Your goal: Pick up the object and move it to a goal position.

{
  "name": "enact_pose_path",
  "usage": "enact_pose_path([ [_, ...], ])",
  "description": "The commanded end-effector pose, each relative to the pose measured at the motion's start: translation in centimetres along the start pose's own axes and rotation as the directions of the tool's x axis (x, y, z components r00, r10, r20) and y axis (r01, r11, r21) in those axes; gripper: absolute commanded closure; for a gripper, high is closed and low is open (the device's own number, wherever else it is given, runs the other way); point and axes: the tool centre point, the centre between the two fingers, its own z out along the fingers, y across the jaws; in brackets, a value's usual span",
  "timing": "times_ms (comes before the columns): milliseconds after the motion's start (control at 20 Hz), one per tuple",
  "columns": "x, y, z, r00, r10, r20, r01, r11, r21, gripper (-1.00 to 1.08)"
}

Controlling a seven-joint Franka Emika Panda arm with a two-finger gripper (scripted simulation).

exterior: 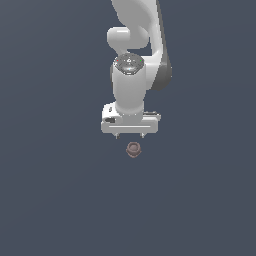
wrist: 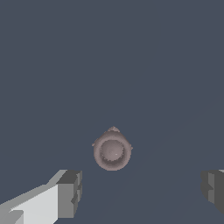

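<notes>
Gripper [exterior: 129,135] spread wide, holding nothing. Knob [exterior: 133,149] sits alone on the dark floor [exterior: 55,190], just below the fingertips in the exterior view, hollow centre showing, untouched by either finger [wrist: 69,193].

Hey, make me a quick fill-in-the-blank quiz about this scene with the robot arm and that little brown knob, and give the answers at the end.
1. The gripper has its jaws ____, fingers wide apart.
2. The gripper holds ____.
3. The knob is reddish-____ in colour.
4. In the exterior view, the knob appears just ____ the gripper.

Missing words: open; nothing; brown; below
</notes>
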Motion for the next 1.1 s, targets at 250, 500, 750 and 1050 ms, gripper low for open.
enact_pose_path([
  [250, 0.13, -0.04, -0.14, 1.000, -0.025, 0.002, 0.025, 1.000, -0.007, -0.92],
  [500, 0.33, -0.08, -0.46, 0.999, -0.053, 0.005, 0.053, 0.998, -0.016, -0.92],
  [750, 0.32, -0.08, -0.38, 0.998, -0.055, 0.005, 0.055, 0.998, -0.015, -0.92],
  [1050, 0.19, -0.19, 0.40, 0.994, -0.106, 0.007, 0.106, 0.994, -0.017, -0.92],
])
